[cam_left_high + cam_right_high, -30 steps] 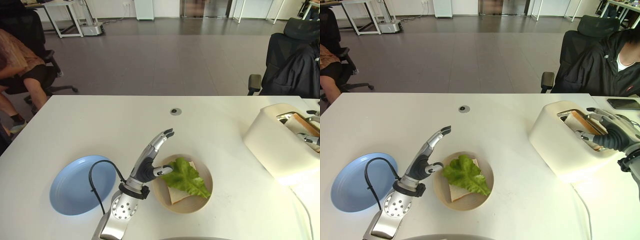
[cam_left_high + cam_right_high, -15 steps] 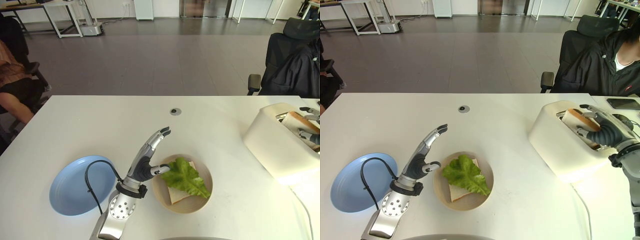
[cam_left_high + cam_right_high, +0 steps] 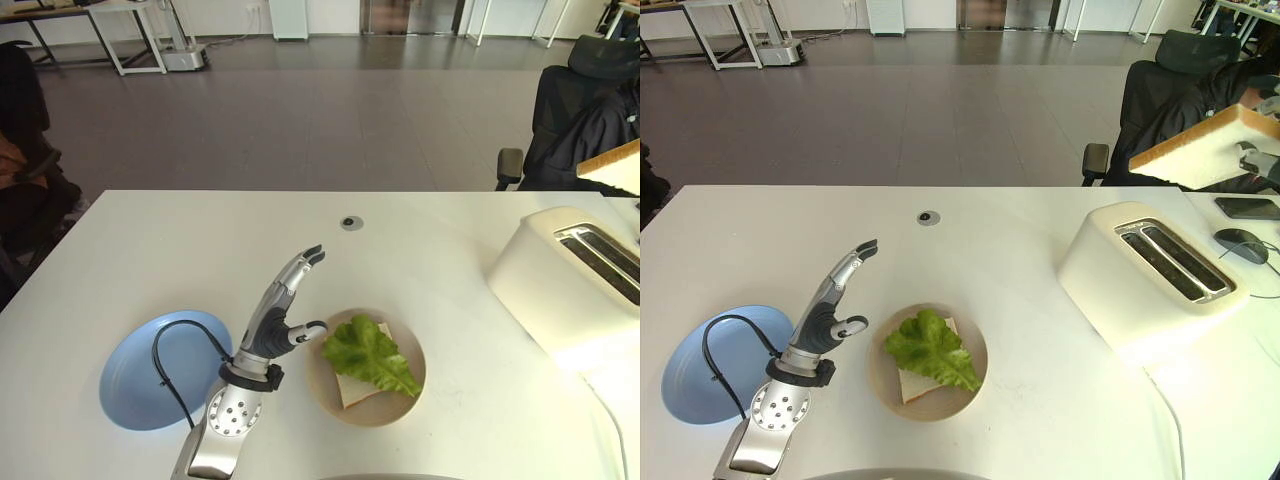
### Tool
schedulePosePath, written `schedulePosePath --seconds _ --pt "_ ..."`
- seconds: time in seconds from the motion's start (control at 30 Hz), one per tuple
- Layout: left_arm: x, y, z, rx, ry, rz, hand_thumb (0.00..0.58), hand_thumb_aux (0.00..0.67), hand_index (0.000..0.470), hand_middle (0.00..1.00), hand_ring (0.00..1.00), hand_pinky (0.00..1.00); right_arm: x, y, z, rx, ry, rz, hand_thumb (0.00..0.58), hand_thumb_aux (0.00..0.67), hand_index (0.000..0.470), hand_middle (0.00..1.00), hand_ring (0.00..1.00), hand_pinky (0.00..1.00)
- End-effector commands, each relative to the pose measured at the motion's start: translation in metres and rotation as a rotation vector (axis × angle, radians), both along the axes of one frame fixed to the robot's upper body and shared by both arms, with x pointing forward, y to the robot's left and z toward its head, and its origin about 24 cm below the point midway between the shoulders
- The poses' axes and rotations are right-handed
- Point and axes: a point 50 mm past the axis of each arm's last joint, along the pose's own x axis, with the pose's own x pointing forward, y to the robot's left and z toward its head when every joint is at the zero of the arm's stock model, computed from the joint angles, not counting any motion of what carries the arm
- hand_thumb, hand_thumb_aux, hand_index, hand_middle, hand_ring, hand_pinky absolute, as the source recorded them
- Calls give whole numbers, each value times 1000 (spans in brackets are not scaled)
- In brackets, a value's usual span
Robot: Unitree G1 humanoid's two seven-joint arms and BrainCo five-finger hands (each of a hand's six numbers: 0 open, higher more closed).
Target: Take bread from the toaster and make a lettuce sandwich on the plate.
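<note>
Room: an open office floor is stretching away behind a white counter (image 3: pixel 1020 250).
Toaster: the toaster (image 3: pixel 1150 265) is sitting at 3 o'clock of the plate (image 3: pixel 880 378), well apart from it.
Bread slice: the bread slice (image 3: pixel 1195 150) is hanging in the air at 1 o'clock of the toaster, clear of its slots.
Right robot hand: the right robot hand (image 3: pixel 1265 155) is gripping the slice at its right end.
Left robot hand: the left robot hand (image 3: pixel 830 315) is hovering just at 9 o'clock of the plate, fingers stretched out, holding nothing.
Plate: lettuce (image 3: pixel 930 350) is lying on a lower slice (image 3: pixel 915 384).
Handling: the slice is probably light, soft and crumbly, so holding it gently by the crust edges looks wise; the springy lettuce may be sliding under it.
</note>
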Motion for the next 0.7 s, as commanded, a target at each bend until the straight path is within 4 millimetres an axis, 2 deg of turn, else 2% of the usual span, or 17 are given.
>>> schedulePosePath --seconds 0.03,0.1,0.17,0.27,0.33,0.5,0.7 --pt "-2 12 14 62 -62 11 0 0 0 0 0 0 12 77 -20 48 224 454 580 670 470 0 0 0" --pt "-5 16 23 110 -108 17 0 0 0 0 0 0 13 111 -38 53 363 622 580 670 470 0 0 0" --pt "-8 16 31 162 -150 7 0 0 0 0 0 0 9 131 -54 35 484 722 580 670 470 0 0 0" --pt "-15 11 38 238 -195 -21 0 0 0 0 0 0 -3 143 -72 -50 612 789 580 670 470 0 0 0" --pt "-21 12 38 270 -204 -14 0 0 0 0 0 0 -8 147 -78 -86 656 817 580 670 470 0 0 0" --pt "-29 18 38 288 -205 15 0 0 0 0 0 0 -2 174 -101 -96 713 886 580 670 470 0 0 0" --pt "-32 5 30 349 -204 -44 0 0 0 0 0 0 9 205 -136 -94 810 917 580 670 470 0 0 0"
